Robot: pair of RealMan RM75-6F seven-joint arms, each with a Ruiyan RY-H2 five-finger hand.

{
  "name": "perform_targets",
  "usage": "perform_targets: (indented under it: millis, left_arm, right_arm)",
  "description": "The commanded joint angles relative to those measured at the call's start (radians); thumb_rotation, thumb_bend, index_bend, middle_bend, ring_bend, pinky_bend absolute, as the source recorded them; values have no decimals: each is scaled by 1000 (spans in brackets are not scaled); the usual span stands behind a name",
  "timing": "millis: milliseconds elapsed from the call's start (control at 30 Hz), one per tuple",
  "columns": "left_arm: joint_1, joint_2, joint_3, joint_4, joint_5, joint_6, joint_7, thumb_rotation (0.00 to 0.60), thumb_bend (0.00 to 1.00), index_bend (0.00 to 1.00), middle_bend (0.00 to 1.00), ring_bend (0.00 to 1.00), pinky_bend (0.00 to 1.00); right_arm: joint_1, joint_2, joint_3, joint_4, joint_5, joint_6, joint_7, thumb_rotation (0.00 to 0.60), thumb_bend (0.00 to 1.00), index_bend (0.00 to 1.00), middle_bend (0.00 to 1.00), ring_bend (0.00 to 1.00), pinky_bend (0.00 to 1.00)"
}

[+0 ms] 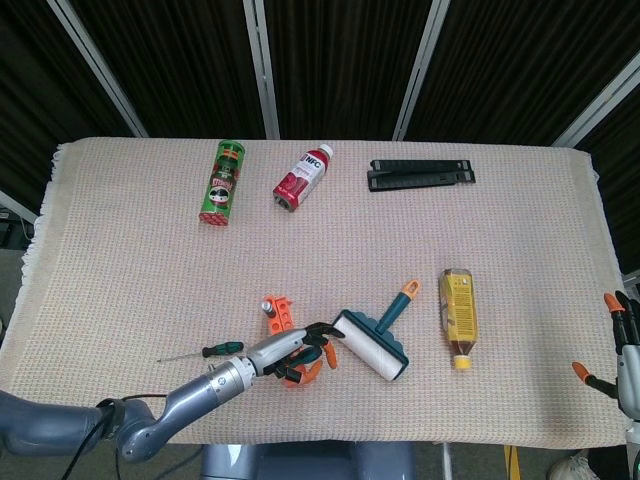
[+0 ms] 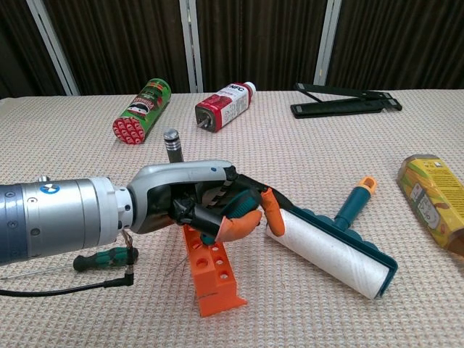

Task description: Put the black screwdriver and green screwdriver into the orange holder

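An orange holder (image 2: 212, 272), a green-handled screwdriver (image 2: 101, 258), a white-and-teal lint roller (image 2: 332, 250) lay on beige woven cloth (image 2: 304, 159).

Coarse woven cloth (image 2: 406, 319) covers the table; the orange holder (image 2: 214, 279) looks matt plastic, the left hand (image 2: 210, 206) glossy metal.
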Motion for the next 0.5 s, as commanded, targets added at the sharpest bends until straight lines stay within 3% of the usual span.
perform_targets:
  millis: [33, 233, 500]
  left_arm:
    - [7, -10, -15, 1, -14, 12, 3, 532, 871, 585, 207, 52, 145]
    - [27, -19, -43, -7, -8, 41, -26, 529, 901, 659, 260, 87, 145]
    - [51, 1, -54, -27, 62, 53, -138, 529, 911, 663, 267, 98, 145]
  right_arm:
    - [0, -1, 1, 3, 0, 0, 3, 600, 0, 33, 26, 0, 0]
    - [1, -4, 3, 9, 0, 1, 10, 600, 0, 33, 26, 0, 0]
    - [1, -6, 5, 13, 0, 2, 13, 600, 0, 35, 30, 0, 0]
